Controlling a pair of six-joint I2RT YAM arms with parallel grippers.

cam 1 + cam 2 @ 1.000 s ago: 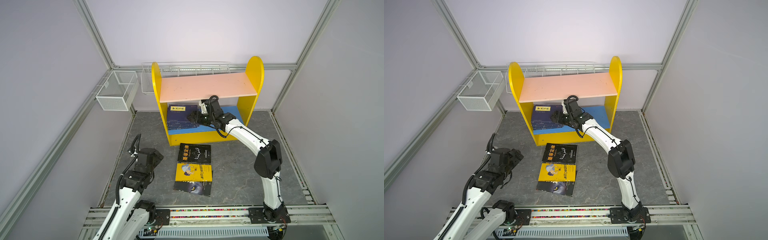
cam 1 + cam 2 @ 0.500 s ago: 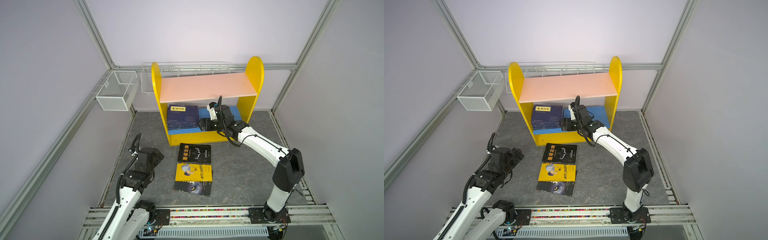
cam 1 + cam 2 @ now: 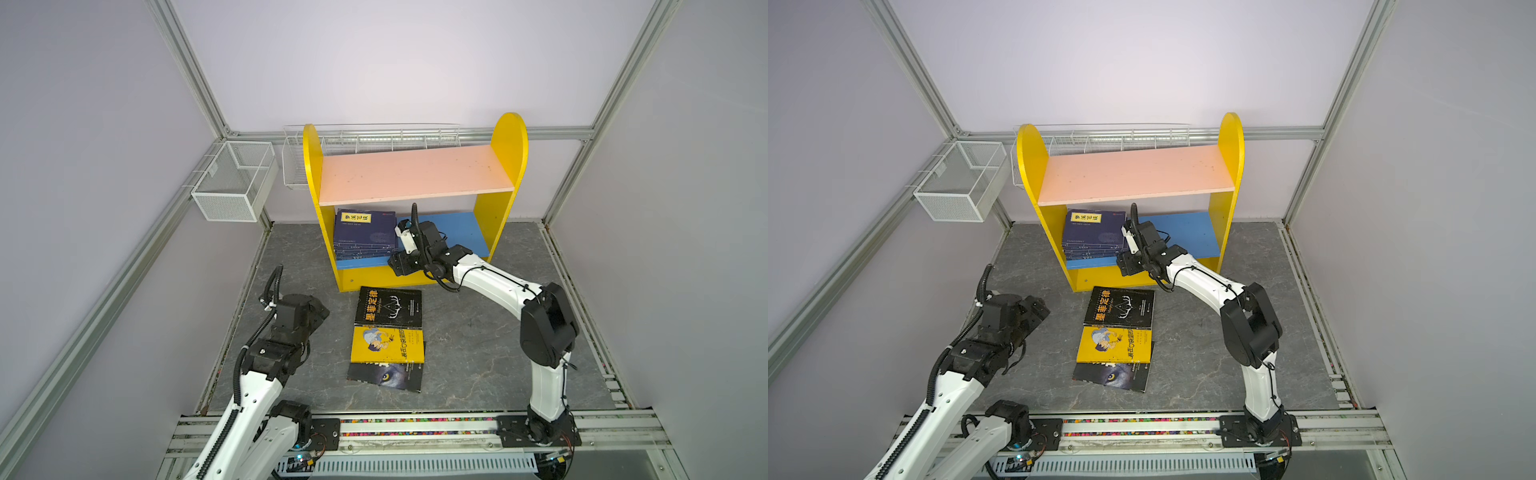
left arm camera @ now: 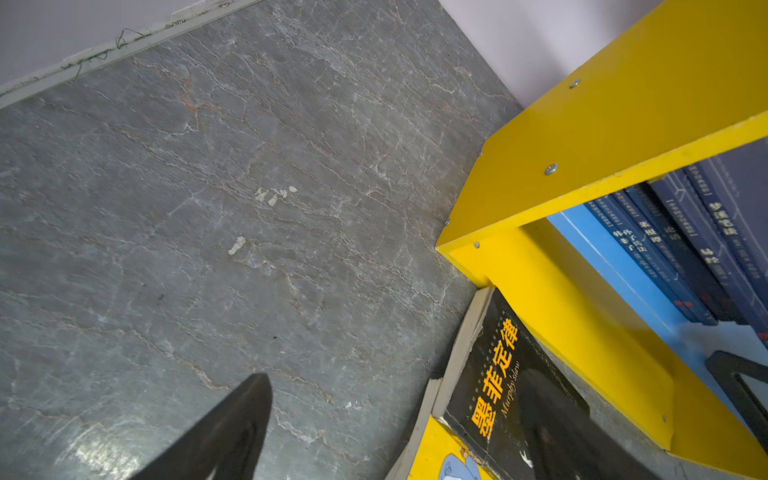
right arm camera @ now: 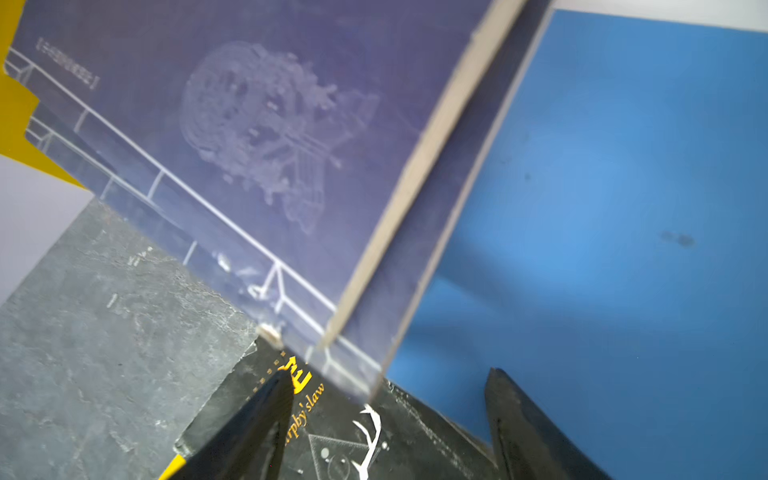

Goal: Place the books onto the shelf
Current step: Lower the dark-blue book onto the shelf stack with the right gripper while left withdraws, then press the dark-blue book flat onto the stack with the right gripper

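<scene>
The shelf [image 3: 415,174] stands at the back, with a stack of navy books [image 3: 365,237] lying on the left of its blue lower board [image 5: 623,187]. On the floor in front lie three overlapping books: black [image 3: 388,306], yellow [image 3: 386,345] and wolf-eye [image 3: 386,376]. My right gripper [image 3: 401,266] hangs open and empty at the lower board's front edge, just right of the stack and above the black book [image 5: 353,436]. Over bare floor left of the floor books, my left gripper [image 3: 320,311] stands open and holds nothing; both of its fingers [image 4: 232,428] show in the left wrist view.
A white wire mesh basket [image 3: 232,183] hangs on the left wall and a wire rack [image 3: 374,137] runs behind the shelf. The arms' base rail [image 3: 415,428] crosses the front. The blue board's right half carries nothing.
My right gripper has drawn back out of the lower tier to its front edge, jaws narrowing a little, leaving the navy books stacked. The left arm has not moved.
</scene>
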